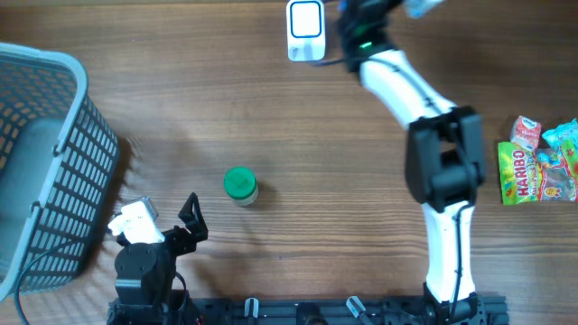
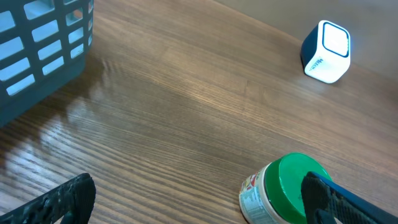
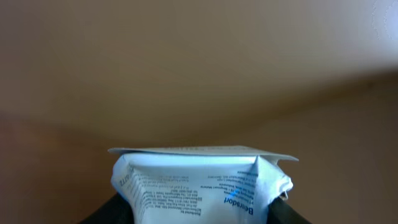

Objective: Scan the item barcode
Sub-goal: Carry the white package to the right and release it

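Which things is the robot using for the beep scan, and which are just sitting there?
For the job:
- white packet, held in the right gripper
- white scanner

Just lying about:
- green-lidded jar
- grey basket
- candy bags

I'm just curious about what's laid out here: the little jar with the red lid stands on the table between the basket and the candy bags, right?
Not quite. The lid of the jar is green, not red; the overhead view shows it. It does stand on the table between the basket and the candy bags.
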Controlling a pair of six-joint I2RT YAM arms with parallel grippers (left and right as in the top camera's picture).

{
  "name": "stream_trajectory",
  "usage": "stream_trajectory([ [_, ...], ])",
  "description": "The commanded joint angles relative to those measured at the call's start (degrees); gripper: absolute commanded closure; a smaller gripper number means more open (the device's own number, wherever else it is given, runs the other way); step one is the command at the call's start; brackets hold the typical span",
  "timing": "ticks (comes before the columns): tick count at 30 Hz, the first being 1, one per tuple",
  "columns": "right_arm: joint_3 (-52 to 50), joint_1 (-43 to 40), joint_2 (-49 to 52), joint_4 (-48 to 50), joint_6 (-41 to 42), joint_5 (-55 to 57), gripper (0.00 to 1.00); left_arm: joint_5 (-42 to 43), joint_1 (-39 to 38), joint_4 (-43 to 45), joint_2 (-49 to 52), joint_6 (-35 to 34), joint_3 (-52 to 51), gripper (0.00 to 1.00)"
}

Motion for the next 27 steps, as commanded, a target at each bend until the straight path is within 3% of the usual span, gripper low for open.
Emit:
stream_trajectory([
  [1,-0.2,-6.7,0.3,-16.7,20.3,6.7,0.53,0.7,-0.1,0.2,-0.4,-0.3,-0.2,0.0],
  [6,-2.3,-16.1,0.7,-37.8,42.0,3.0,0.53,0.7,-0.1,0.2,-0.4,-0.3,-0.2,0.0],
  [14,-8.5,-29.1,0.8,-50.8,58.5,-5.7,0.52,0.7,-0.1,0.2,-0.4,-0.3,-0.2,0.0],
  [16,-9.2,-31.0,0.8,-53.6,62.8,-10.3,0.46,0.7,-0.1,0.2,-0.4,-0.3,-0.2,0.0],
  [17,-9.2,-32.5,0.8,-55.8,66.1,-15.0,0.37,0.7,-0.1,0.2,-0.4,-0.3,-0.2,0.0],
  [18,-9.1,-33.4,0.7,-57.0,67.2,-18.2,0.15,0.7,-0.1,0.2,-0.4,-0.3,-0.2,0.0],
  [20,-8.7,-34.1,0.3,-58.9,68.2,-22.3,0.0,0.7,-0.1,0.2,-0.4,-0.3,-0.2,0.0],
  [24,-3.7,-34.0,-3.8,-64.4,71.5,-38.0,0.0,0.7,-0.1,0.2,-0.4,-0.3,-0.2,0.0],
  [26,-1.1,-33.3,-8.2,-66.2,72.4,-49.9,0.0,0.7,-0.1,0.2,-0.4,-0.3,-0.2,0.0],
  [27,-0.2,-32.1,-12.3,-67.5,72.4,-61.7,0.0,0.7,-0.1,0.2,-0.4,-0.3,-0.2,0.0],
])
